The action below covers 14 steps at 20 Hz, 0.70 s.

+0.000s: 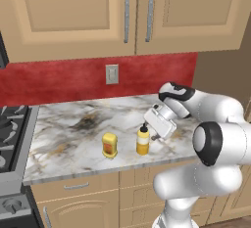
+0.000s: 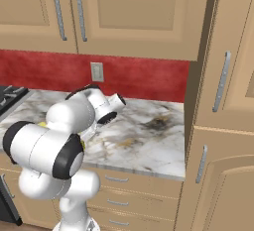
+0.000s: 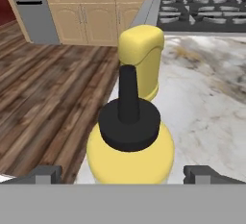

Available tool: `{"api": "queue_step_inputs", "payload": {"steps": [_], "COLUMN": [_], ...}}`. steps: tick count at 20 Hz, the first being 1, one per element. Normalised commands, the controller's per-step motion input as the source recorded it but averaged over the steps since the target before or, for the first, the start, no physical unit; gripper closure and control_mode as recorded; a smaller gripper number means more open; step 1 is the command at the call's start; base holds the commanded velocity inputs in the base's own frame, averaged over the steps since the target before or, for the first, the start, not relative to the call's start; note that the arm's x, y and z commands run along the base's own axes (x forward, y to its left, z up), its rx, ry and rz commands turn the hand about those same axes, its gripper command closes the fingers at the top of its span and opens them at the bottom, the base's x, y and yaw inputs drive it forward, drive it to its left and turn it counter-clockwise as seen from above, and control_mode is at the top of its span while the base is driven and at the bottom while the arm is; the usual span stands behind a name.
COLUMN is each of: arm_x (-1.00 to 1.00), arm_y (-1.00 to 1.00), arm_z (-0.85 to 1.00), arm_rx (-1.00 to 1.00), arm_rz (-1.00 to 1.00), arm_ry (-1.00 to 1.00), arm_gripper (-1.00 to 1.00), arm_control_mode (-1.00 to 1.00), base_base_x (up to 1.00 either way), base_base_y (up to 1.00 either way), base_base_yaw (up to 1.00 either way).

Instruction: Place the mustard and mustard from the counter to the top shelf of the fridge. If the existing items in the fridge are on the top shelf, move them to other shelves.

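- Mustard bottle: upright near the bench front edge; probably light, smooth plastic (take the body, not the nozzle).
- Mustard jar: just beside it.
- Gripper: jaws wide, straddling the bottle, nothing held.

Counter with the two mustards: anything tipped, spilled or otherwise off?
Nothing stands out. The mustard bottle and mustard jar stand upright near the counter's front edge, no spill. The open gripper flanks the bottle.
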Motion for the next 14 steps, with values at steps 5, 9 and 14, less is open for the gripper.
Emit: {"api": "queue_step_inputs", "payload": {"steps": [5,9,14], "arm_x": [-0.10,-0.01,-0.06], "arm_y": [0.00,0.00,0.05], "arm_z": [-0.06,0.00,0.00], "arm_rx": [0.00,0.00,0.00], "arm_rz": [-0.04,-0.01,0.00], "arm_ry": [0.00,0.00,0.00], "arm_gripper": [-1.00,-1.00,-1.00], "arm_control_mode": [-1.00,-1.00,-1.00], "base_base_x": [0.00,0.00,0.00], "base_base_y": [0.00,0.00,0.00], "base_base_yaw": [0.00,0.00,0.00]}}
